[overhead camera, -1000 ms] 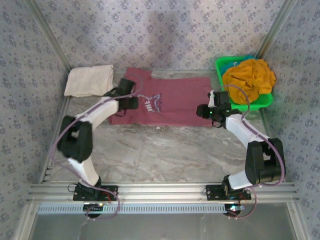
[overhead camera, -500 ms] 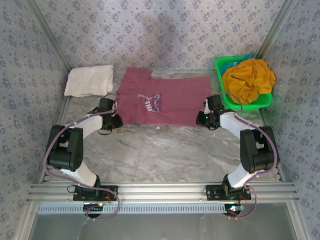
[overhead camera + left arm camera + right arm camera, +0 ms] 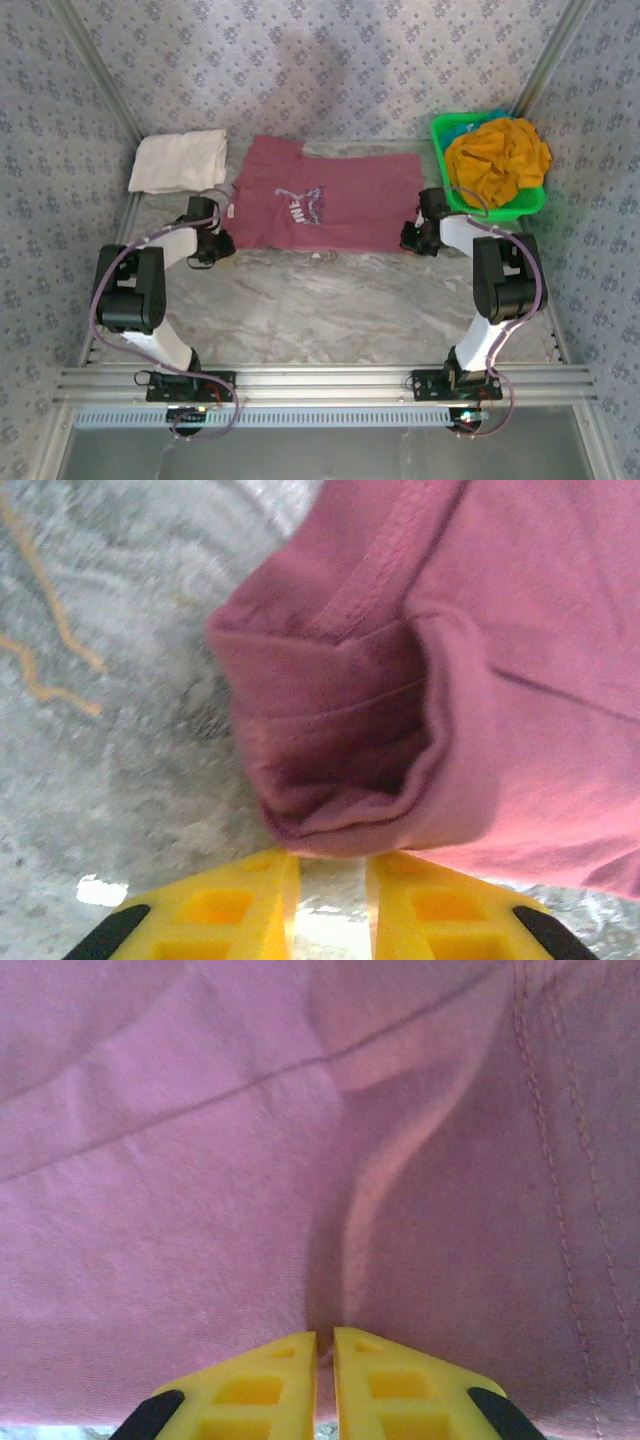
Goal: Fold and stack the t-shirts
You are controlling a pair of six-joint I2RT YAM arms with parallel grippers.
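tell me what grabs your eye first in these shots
The maroon t-shirt lies spread flat at the far middle of the table, with the left gripper at its near left corner and the right gripper pinching a fold at its near right corner. Next, the mustard-orange t-shirt heaped in the bright green basket at far right.

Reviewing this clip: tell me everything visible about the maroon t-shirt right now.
The maroon t-shirt is soft knit cloth, spread mostly flat on the marbled table, white print facing up, one sleeve pointing toward the back wall. Stitched hems and light creases show up close. The right claw is shut on a raised ridge of fabric at its right edge. The left claw sits at a rolled sleeve opening at its near left corner, its tips slightly apart; grip unclear.
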